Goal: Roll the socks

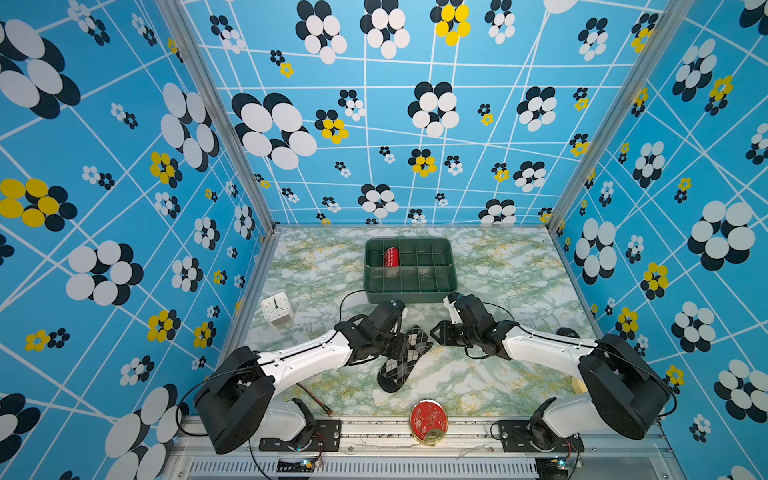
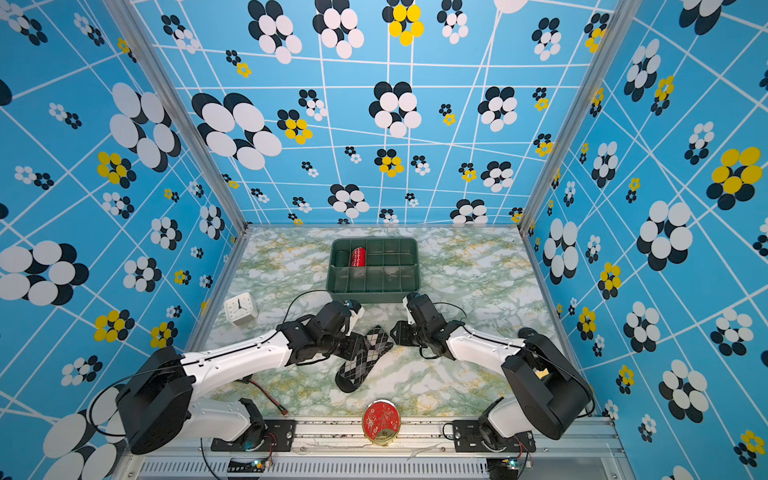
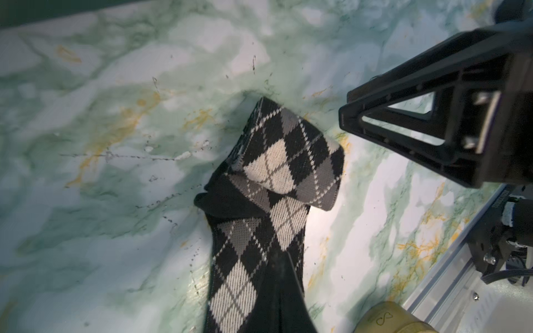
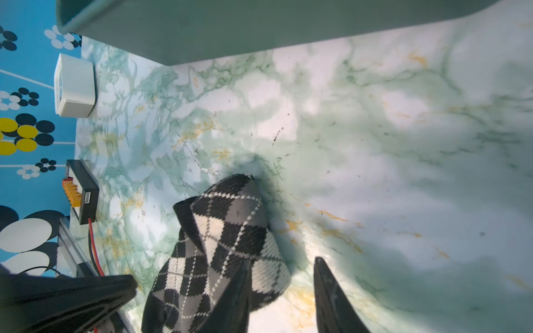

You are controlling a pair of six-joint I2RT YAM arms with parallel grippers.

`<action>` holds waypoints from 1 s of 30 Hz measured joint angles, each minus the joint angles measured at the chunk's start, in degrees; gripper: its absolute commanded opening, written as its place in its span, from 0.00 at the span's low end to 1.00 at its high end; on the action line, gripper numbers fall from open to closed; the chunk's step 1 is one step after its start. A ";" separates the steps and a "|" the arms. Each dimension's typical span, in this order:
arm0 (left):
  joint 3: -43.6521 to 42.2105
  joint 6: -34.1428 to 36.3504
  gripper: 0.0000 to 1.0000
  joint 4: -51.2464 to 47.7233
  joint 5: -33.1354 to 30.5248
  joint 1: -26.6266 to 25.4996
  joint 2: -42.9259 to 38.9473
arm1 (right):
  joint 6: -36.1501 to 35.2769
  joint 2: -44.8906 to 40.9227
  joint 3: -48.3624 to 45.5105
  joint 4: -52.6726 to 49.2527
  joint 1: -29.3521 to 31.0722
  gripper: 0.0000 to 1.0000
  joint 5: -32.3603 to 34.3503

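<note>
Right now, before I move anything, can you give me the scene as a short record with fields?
socks: on table, one end folded over
left pincer: shut, over the socks; grip unclear
right pincer: open, one finger over the folded end, one beside it
tray: behind socks, holds red roll and green roll
clock: left of tray, nearer
tin: front edge, centre

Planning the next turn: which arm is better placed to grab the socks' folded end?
Right, probably: the right pincer stands open at the folded end of the socks; the left pincer is shut over their middle.
</note>
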 measured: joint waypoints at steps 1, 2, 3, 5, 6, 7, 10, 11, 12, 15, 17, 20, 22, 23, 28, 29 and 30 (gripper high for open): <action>0.00 -0.39 0.03 -0.02 0.02 -0.24 0.96 | -0.11 0.74 0.31 -0.02 0.02 0.38 -0.50; 0.00 -0.72 0.03 -0.04 0.02 -0.50 1.75 | -0.15 1.46 0.59 -0.02 0.00 0.39 -0.98; 0.00 -0.96 0.03 -0.07 -0.07 -0.79 2.29 | -0.26 2.03 0.85 -0.04 0.00 0.39 -1.42; 0.00 -1.40 0.03 -0.11 -0.15 -1.29 2.91 | -0.61 3.04 1.25 -0.02 0.00 0.40 -2.32; 0.00 -1.55 0.03 -0.15 -0.31 -1.49 2.97 | -0.81 3.37 1.40 -0.07 0.00 0.39 -2.67; 0.00 -1.60 0.03 -0.15 -0.35 -1.57 2.99 | -1.05 3.63 1.49 -0.04 0.00 0.40 -2.95; -0.02 -2.14 0.03 -0.15 -0.94 -1.68 3.32 | -1.57 4.00 1.57 -0.04 0.00 0.40 -3.41; -0.02 -2.23 0.03 -0.17 -1.20 -1.70 3.63 | -1.64 4.04 1.57 -0.02 0.00 0.39 -3.52; -0.04 -2.38 0.03 -0.22 -1.40 -1.70 3.96 | -1.66 4.07 1.57 -0.02 0.00 0.39 -3.56; -0.09 -2.36 0.03 -0.44 -2.10 -1.66 5.44 | -1.70 4.09 1.57 -0.04 0.00 0.39 -3.80; -0.09 -2.29 0.02 -0.46 -2.32 -1.38 6.93 | -1.88 4.09 1.57 -0.11 0.00 0.39 -3.98; 0.00 -1.86 0.03 0.20 -2.23 -0.90 8.35 | -1.90 4.07 1.57 -0.26 0.00 0.39 -4.15; 0.20 -1.27 0.02 0.50 -2.19 -0.66 8.66 | -1.90 3.89 1.44 -0.24 0.00 0.39 -4.15; 0.42 -0.96 0.03 0.63 -2.23 -0.55 8.94 | -1.88 3.65 1.27 -0.26 0.00 0.39 -4.15; 2.40 1.75 0.02 0.35 -3.37 -0.24 10.64 | -1.88 2.32 0.13 -0.46 0.02 0.39 -4.13; 2.97 2.64 0.03 -0.07 -4.02 -0.24 11.06 | -1.86 2.21 -0.02 -0.50 0.02 0.38 -4.13; 3.52 3.37 0.03 -0.26 -4.68 -0.22 11.41 | -1.86 2.10 -0.13 -0.46 0.02 0.39 -4.13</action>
